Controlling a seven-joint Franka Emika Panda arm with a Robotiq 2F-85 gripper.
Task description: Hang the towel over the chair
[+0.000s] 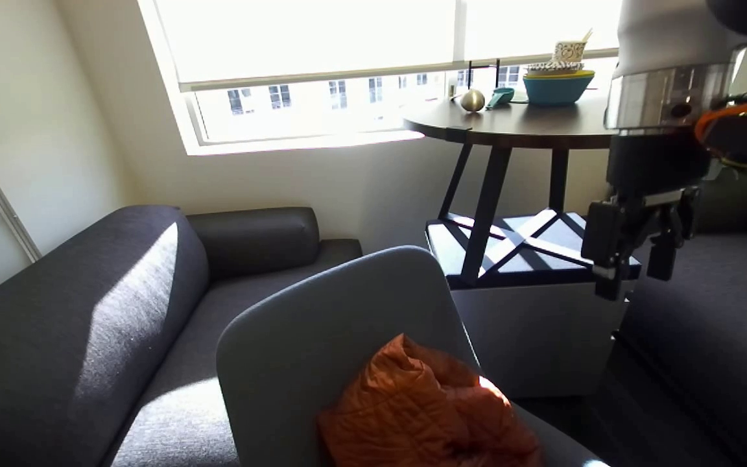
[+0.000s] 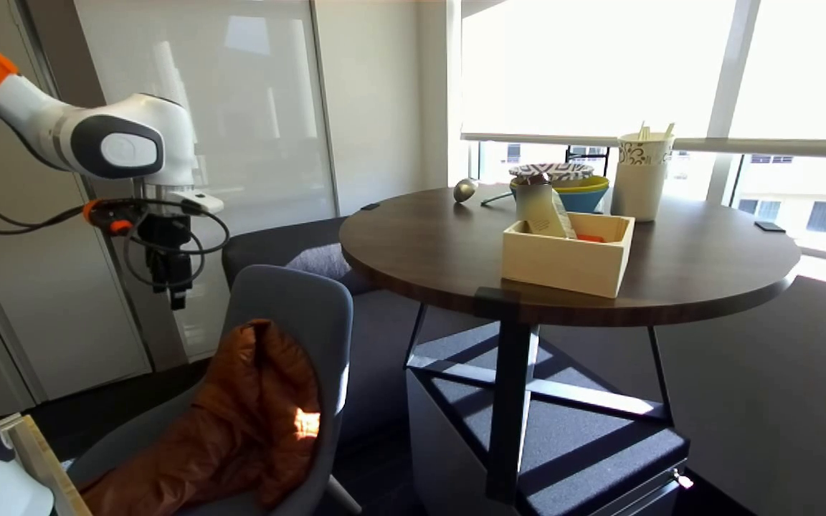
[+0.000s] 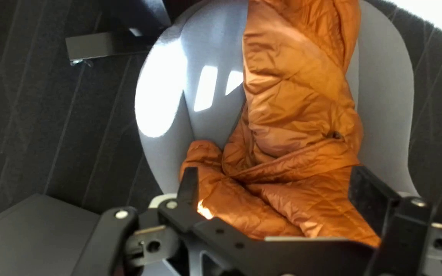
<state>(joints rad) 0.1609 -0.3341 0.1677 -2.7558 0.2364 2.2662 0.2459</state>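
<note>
The towel, a rust-orange wrinkled quilted cloth, lies bunched on the chair seat and against the inside of the backrest. It shows in both exterior views [image 1: 412, 408] [image 2: 241, 423] and in the wrist view [image 3: 297, 96]. The chair has a smooth grey-blue backrest and shows in both exterior views [image 1: 308, 331] [image 2: 305, 297] and in the wrist view [image 3: 386, 92]. My gripper [image 1: 635, 275] [image 2: 178, 295] [image 3: 276, 184] is open and empty. It points down, above the chair and apart from the towel. In the wrist view the towel shows between and beyond the fingers.
A round dark table [image 1: 509, 123] [image 2: 420, 240] stands beside the chair, with a wooden box [image 2: 563, 261], bowls [image 1: 558, 87] and a tall cup [image 2: 641, 179] on it. A grey cabinet [image 1: 535, 344] is under the table. Dark grey sofas [image 1: 56, 324] [image 1: 717, 324] stand around.
</note>
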